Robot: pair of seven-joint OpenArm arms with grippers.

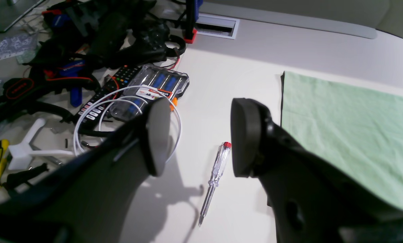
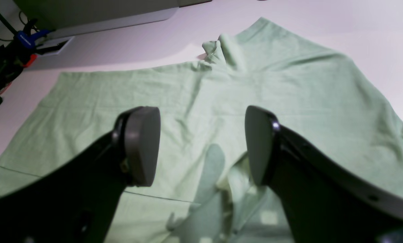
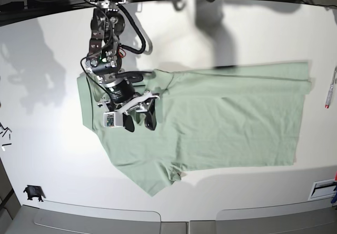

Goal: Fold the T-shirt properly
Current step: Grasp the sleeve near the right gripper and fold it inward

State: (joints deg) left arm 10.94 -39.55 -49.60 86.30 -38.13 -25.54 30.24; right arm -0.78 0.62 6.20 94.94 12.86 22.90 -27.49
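T-shirt (image 3: 221, 123) flat on table (image 3: 47, 155) | right jaws apart above it, empty | left jaws apart, empty

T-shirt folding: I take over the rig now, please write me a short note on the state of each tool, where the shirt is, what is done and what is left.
Right tool: open, nothing held, hovering over the T-shirt at its collar end.
Left tool: open and empty, off the cloth, above the bare table beside the shirt's hem edge, near a clear screwdriver.
T-shirt: spread on the table, one sleeve laid in over the body, the other sleeve sticking out.
Done: at most a first sleeve fold.
Left: remaining sleeve, then body folds.
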